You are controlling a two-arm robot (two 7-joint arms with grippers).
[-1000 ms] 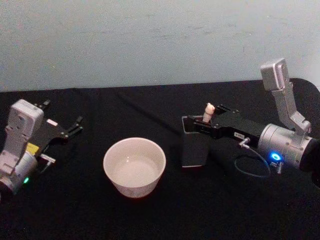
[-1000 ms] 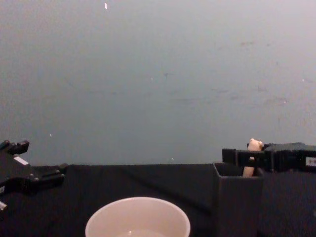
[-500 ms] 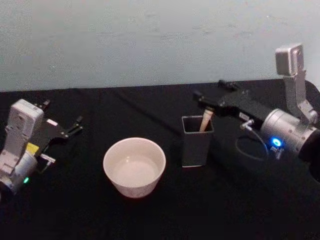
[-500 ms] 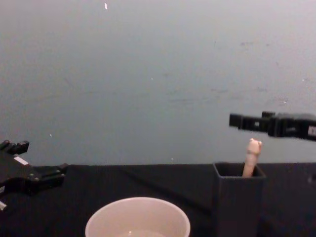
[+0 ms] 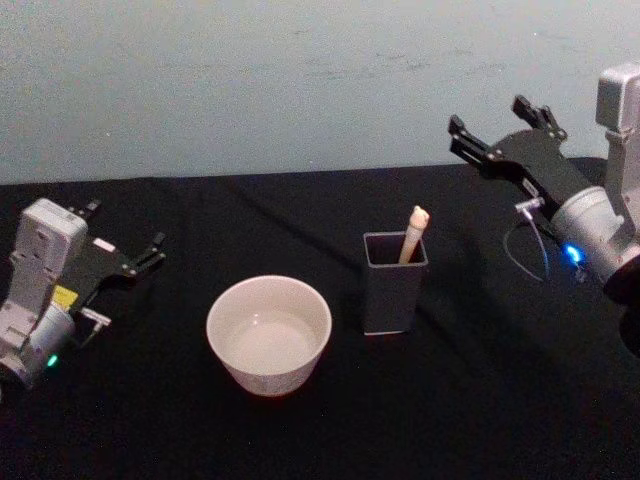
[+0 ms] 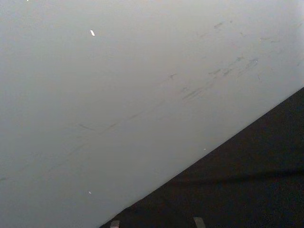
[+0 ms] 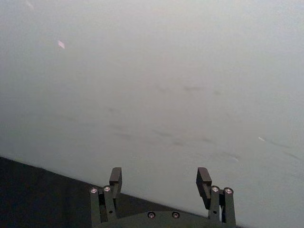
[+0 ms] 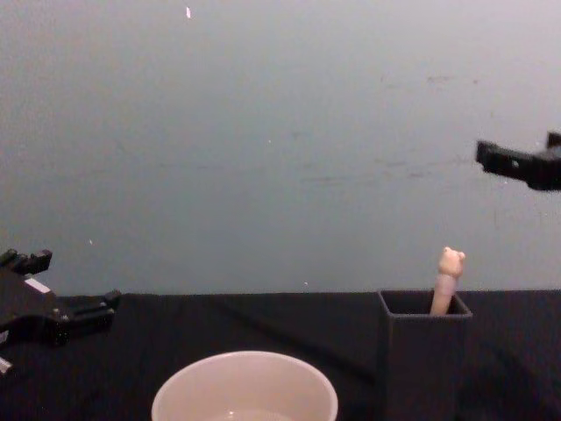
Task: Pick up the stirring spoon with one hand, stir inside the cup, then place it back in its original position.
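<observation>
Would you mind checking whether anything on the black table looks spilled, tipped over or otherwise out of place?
Nothing stands out. The wide cream cup sits upright, and the bear-topped beige stirring spoon leans inside the upright dark grey square holder. The right gripper hangs open, raised beyond the holder; the left gripper rests open at the table's left.

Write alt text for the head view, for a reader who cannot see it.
A stirring spoon with a bear-head handle stands in a dark square holder on a black table, beside a wide cream cup. The right end effector hangs open above and to the right of the holder, holding nothing; the left end effector rests open near the table's left edge.
</observation>
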